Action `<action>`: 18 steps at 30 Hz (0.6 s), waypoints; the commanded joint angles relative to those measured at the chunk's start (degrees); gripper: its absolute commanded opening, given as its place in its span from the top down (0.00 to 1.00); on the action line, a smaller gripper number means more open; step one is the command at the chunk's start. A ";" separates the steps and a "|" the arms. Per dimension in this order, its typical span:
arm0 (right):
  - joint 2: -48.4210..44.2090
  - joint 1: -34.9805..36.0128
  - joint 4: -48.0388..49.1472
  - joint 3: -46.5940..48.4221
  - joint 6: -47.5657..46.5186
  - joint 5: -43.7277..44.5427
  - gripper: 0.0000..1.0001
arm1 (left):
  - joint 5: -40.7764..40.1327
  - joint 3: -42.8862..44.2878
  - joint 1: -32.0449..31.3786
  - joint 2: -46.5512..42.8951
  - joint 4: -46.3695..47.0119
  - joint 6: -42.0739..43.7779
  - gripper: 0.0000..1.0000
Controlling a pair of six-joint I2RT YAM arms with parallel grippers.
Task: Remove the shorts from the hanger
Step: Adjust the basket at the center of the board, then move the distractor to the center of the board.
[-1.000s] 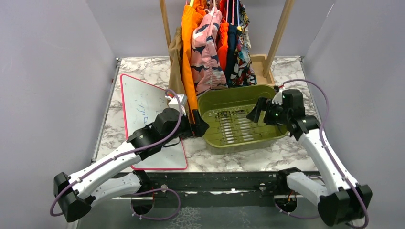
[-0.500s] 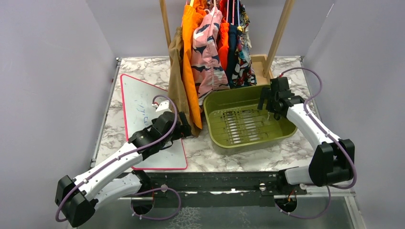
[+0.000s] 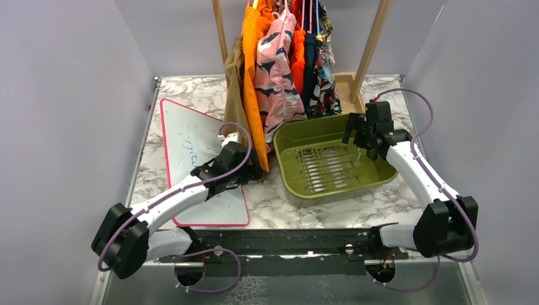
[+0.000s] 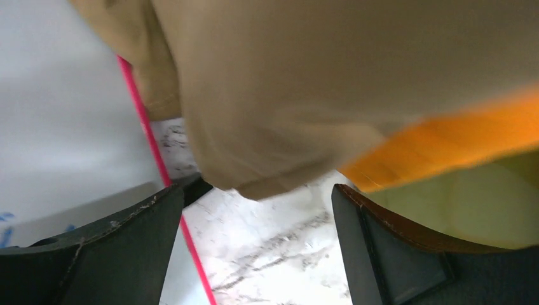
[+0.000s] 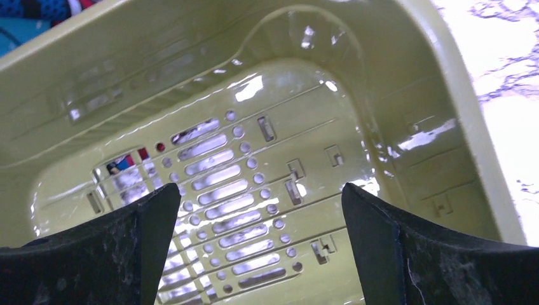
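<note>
Several shorts hang side by side from a wooden rack: tan-brown shorts [image 3: 233, 82], bright orange [image 3: 251, 76], pink with dark blotches [image 3: 278, 70], red-orange [image 3: 297, 57], navy [image 3: 309, 70] and comic-print [image 3: 325, 79]. The hangers are mostly cut off by the top edge. My left gripper [image 3: 255, 170] is open, low at the table. In the left wrist view the tan-brown shorts' hem [image 4: 273, 114] hangs just above the left gripper [image 4: 257, 210], with nothing between the fingers [image 4: 108, 248]. My right gripper [image 3: 356, 136] is open and empty over the basket's far right corner.
An olive-green slotted basket [image 3: 375, 175] sits right of the shorts, and the right gripper [image 5: 260, 197] looks down into it. A pink-rimmed whiteboard [image 3: 191, 136] lies at the left. Rack posts [image 3: 372, 44] rise behind. The basket's side [image 4: 470, 203] shows beside the left gripper's right finger.
My left arm has moved down, bringing its gripper under the tan shorts' hem. The right gripper moved from the basket's middle to its far right corner, then stayed.
</note>
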 commanded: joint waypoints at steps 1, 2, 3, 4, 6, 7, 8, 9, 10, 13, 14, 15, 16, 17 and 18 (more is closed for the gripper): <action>-2.96 -0.20 -0.99 -2.27 -0.98 -6.18 0.01 | -1.54 -1.51 4.72 2.01 1.18 3.04 0.13; -3.62 -0.20 -1.19 -2.74 -1.25 -6.50 0.01 | -1.85 -1.94 6.13 1.67 0.67 3.85 0.13; -4.26 -0.21 -1.37 -3.18 -1.37 -6.72 0.01 | -1.89 -2.33 7.49 1.21 0.27 4.95 0.14; -4.86 -0.20 -1.47 -3.52 -1.56 -6.82 0.01 | -1.87 -2.69 8.76 0.70 -0.38 5.75 0.14; -5.90 -0.20 -1.44 -4.07 -1.60 -6.98 0.01 | -1.79 -3.12 11.03 0.07 -1.21 6.98 0.14; -6.28 -0.21 -1.48 -4.13 -1.56 -7.40 0.01 | -1.81 -3.23 12.14 -0.04 -1.51 7.71 0.14; -6.57 -0.26 -1.58 -4.10 -1.59 -7.92 0.01 | -1.81 -3.24 13.41 0.02 -1.87 8.28 0.14; -6.76 -0.21 -1.54 -4.02 -1.57 -8.53 0.01 | -1.62 -3.16 14.79 0.21 -1.90 8.98 0.14; -6.91 -0.20 -1.61 -4.01 -1.49 -9.11 0.01 | -1.34 -3.04 16.03 0.61 -1.92 9.90 0.14; -7.31 -0.20 -1.99 -3.96 -1.28 -9.77 0.01 | -0.53 -2.00 21.29 2.92 -2.14 11.71 0.15; -7.41 -0.20 -2.09 -4.12 -1.18 -9.90 0.01 | 0.54 -1.53 22.39 3.64 -1.91 11.80 0.15; -7.57 -0.20 -2.14 -4.30 -1.14 -10.04 0.01 | 0.98 -1.22 23.15 4.19 -1.50 12.20 0.15; -7.69 -0.20 -2.16 -4.46 -1.08 -10.19 0.01 | 0.20 -0.55 23.87 4.90 -1.83 12.21 0.15; -7.84 -0.20 -2.19 -4.69 -1.13 -10.23 0.01 | -0.48 0.19 24.74 5.43 -2.28 12.30 0.14; -8.07 -0.20 -2.20 -4.84 -1.16 -10.31 0.01 | -0.49 0.79 25.67 5.88 -2.37 12.52 0.13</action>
